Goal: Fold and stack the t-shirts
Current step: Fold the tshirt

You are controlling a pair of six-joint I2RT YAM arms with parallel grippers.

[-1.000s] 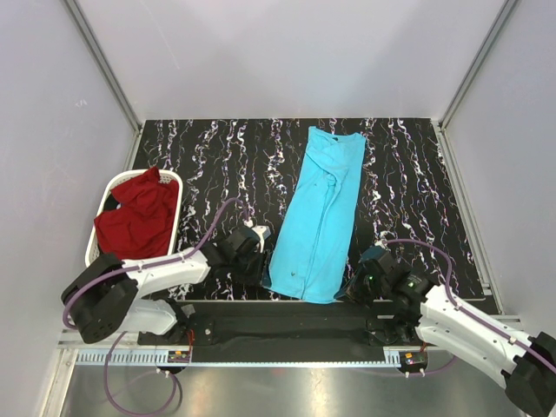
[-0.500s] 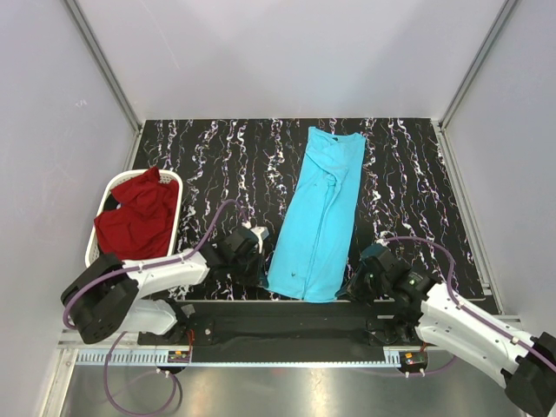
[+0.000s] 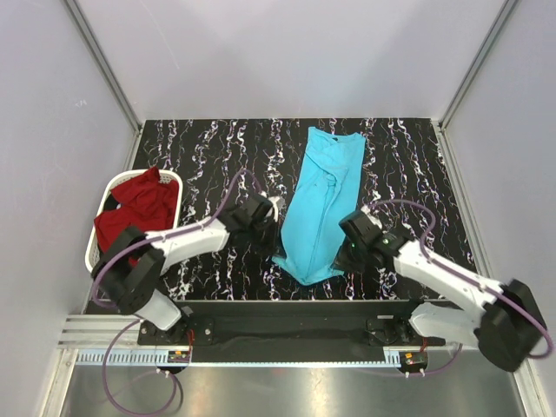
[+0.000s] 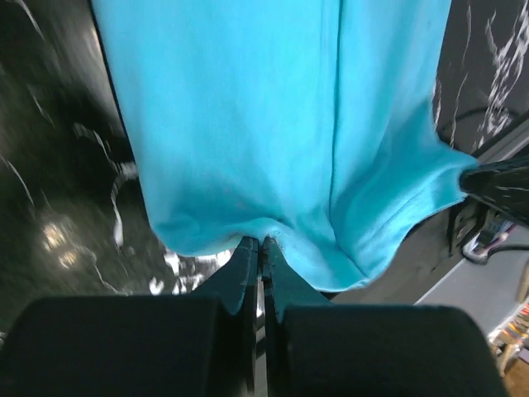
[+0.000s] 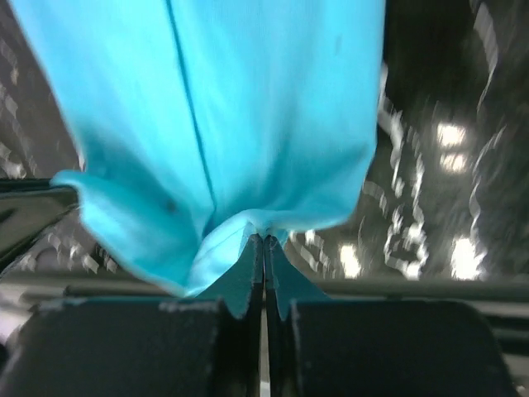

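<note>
Turquoise t-shirt (image 3: 323,195): near hem is pinched at both corners, left jaws and right jaws each clamped tight on the cloth, one per side. That's prob. so the bottom edge can be carried evenly toward the collar w/o skewing. The rest lies as a narrow strip running away across the table (image 3: 208,148). Further back on the left, a white basket (image 3: 176,179) holds the red t-shirt (image 3: 139,213), crumpled and not yet folded.

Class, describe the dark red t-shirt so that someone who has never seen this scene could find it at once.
Look at the black marbled table and find the white laundry basket at its left edge. The dark red t-shirt lies crumpled inside that basket. Unlike the turquoise t-shirt stretched long across the table's middle, it is bunched up and contained.
</note>
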